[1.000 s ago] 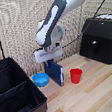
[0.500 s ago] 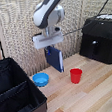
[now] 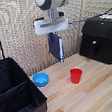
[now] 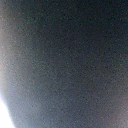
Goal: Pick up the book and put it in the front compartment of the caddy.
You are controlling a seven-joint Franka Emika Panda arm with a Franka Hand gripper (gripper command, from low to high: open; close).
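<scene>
The dark blue book (image 3: 56,47) hangs upright in the air, well above the wooden table, with my gripper (image 3: 52,36) shut on its top edge. The black fabric caddy (image 3: 17,99) stands at the exterior view's lower left, and a fabric divider splits it into compartments. The book is to the right of the caddy and higher than its rim. In the wrist view a blurred dark blue surface, the book (image 4: 65,60), fills nearly the whole picture, so my fingers are hidden there.
A small blue bowl (image 3: 41,79) and a red cup (image 3: 76,75) sit on the wooden table (image 3: 92,95) below the book. A black box-shaped appliance (image 3: 99,39) stands at the exterior view's right. A woven screen backs the scene.
My arm has risen and carried the book up off the table, from beside the bowl to well above the bowl and cup.
</scene>
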